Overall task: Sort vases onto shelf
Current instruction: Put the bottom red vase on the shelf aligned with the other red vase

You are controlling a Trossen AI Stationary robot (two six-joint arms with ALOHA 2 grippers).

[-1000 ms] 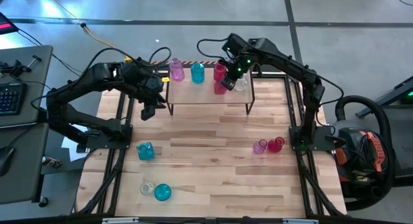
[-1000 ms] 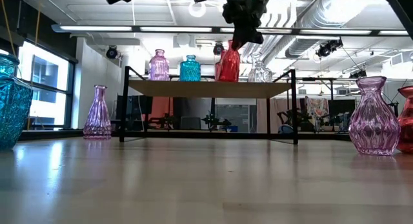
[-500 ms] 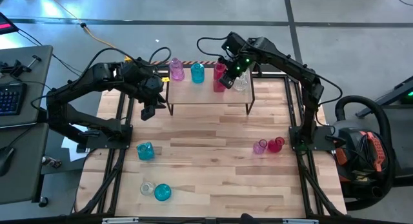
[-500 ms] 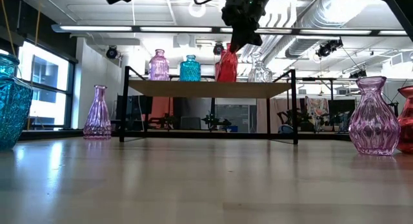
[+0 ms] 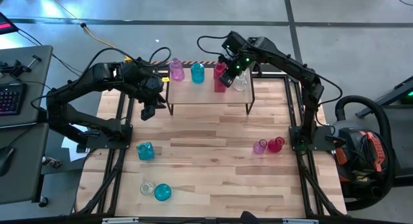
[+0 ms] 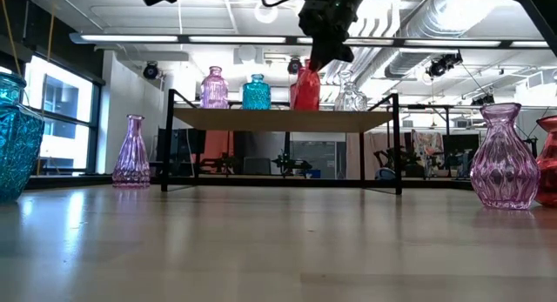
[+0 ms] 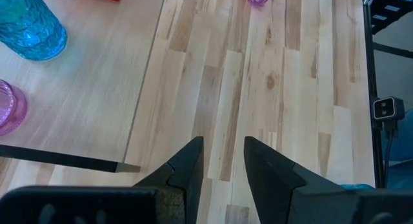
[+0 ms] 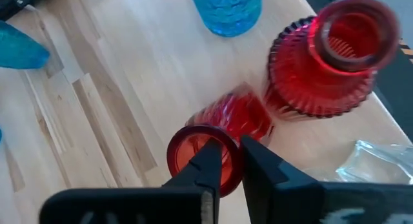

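Vases [image 5: 197,72] in a row on the shelf [image 5: 206,95]

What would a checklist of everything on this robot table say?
Surface: wooden table, bare in the middle.
Job's things: shelf carries pink, teal, red and clear vases; second red vase is in the right claw; pink vase, red vase, teal vases stand on the table.
Clutter: nothing seen.
Claws: right claw grips the second red vase's rim over the shelf; left claw open, empty, beside the shelf.
Cables: yellow cable on floor.
Surroundings: keyboard.
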